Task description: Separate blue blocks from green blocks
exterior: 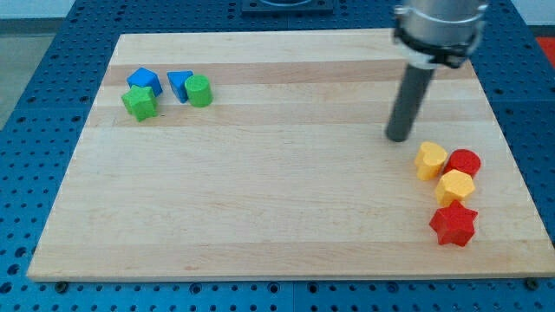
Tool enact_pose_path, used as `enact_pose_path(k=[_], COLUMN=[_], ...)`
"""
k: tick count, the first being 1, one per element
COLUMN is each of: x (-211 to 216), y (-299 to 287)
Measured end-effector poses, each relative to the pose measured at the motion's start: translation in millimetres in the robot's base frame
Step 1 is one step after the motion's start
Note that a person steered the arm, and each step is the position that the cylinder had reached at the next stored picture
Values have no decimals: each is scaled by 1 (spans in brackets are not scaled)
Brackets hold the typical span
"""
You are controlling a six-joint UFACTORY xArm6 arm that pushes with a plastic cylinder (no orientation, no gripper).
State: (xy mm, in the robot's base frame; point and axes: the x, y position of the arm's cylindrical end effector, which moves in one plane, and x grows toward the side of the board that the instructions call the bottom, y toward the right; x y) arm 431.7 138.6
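Two blue and two green blocks sit together at the view's upper left. A blue pentagon-like block [144, 81] touches a green star block [140, 103] just below it. A blue triangle block [179, 85] touches a green cylinder block [199, 90] on its right. My tip [399, 137] rests on the board far to the view's right, well apart from these blocks, just up and left of a yellow heart block [430, 160].
Beside the yellow heart lie a red cylinder block [464, 163], a yellow hexagon block [454, 186] and a red star block [453, 224], near the right edge of the wooden board [260, 191].
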Motion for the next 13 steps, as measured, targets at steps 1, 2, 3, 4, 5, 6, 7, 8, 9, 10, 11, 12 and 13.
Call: enact_pose_path(k=[1,2,3,4,5,6,7,8,9,10,11,12,13], x=[0,14,16,16,24,15,-7,-79,-113,-108,-108,-99,-130], y=[-4,-78,-92,-101,-194,-298,-403,-431,-424,-386,-308,-256,-262])
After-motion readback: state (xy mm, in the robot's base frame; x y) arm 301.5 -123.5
